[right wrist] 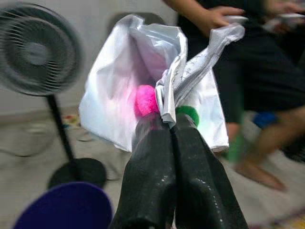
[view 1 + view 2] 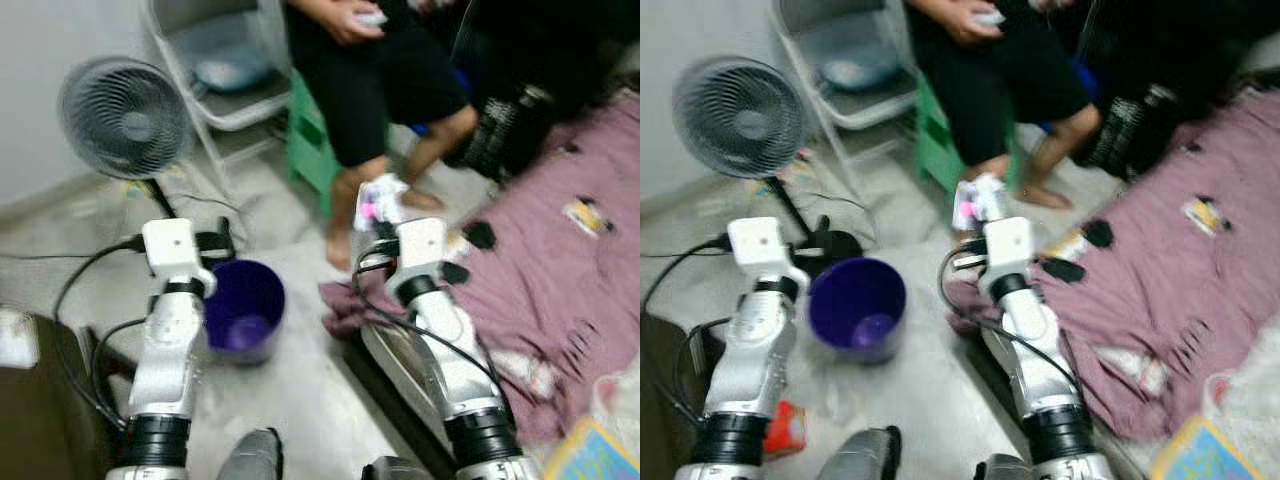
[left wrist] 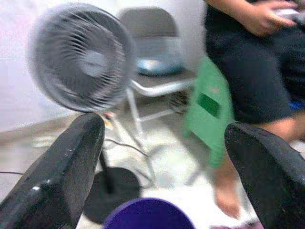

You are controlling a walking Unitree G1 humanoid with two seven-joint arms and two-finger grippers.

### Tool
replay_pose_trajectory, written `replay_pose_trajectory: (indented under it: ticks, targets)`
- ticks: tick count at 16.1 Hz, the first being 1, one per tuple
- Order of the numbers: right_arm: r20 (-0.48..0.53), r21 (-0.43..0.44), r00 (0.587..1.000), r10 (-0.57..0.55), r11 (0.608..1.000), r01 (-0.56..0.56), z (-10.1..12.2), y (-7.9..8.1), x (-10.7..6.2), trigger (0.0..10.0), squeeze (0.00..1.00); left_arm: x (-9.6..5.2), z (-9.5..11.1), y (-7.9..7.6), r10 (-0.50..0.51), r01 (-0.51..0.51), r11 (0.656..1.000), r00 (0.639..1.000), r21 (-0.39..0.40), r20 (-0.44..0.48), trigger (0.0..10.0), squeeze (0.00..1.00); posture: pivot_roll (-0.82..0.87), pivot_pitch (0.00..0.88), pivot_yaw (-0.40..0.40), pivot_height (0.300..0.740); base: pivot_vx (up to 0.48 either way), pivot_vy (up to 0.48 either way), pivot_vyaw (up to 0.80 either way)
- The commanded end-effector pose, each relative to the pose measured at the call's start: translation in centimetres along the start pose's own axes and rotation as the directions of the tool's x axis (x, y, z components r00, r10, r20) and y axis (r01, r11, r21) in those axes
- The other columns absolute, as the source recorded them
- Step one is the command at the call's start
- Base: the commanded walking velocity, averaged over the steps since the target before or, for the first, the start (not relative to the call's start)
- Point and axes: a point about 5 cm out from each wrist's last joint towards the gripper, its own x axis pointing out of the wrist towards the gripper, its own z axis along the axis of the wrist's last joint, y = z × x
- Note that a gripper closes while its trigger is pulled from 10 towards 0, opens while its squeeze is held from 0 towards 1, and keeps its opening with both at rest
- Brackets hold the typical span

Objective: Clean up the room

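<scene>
Beside the bin: my left claw, fingers spread wide, gripping nothing.
Bin: purple, on the floor between my arms, mouth up.
Right claw: clenched on the wrapper.
Wrapper from bin: right of it and higher, so I judge a leftward carry.
Beyond the bin: fan.

Crumpled silvery-white plastic wrapper with pink and green patches, pinched upright between the closed fingers of the right pincer, raised above the floor, near a purple bin standing upright, open-topped
</scene>
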Motion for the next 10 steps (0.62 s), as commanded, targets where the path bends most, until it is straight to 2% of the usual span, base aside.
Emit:
replay_pose_trajectory:
  ticks: [1, 10]
  targets:
    - [-0.011, -0.002, 1.000, -0.011, 1.000, 0.011, -0.26, -0.47, -0.14, 10.0, 0.00, -0.15, -0.12, -0.36, -0.010, 0.010, 1.000, 1.000, -0.004, -0.004, 10.0, 0.00, 0.02, 0.081, 0.013, 0.740, 0.000, 0.000, 0.80]
    - [-0.011, -0.002, 1.000, -0.004, 1.000, 0.004, -0.40, -0.53, -0.14, 10.0, 0.00, -0.17, -0.16, -0.58, -0.019, 0.019, 1.000, 1.000, -0.004, 0.002, 10.0, 0.00, 0.02, 0.069, 0.010, 0.740, 0.000, 0.000, 0.80]
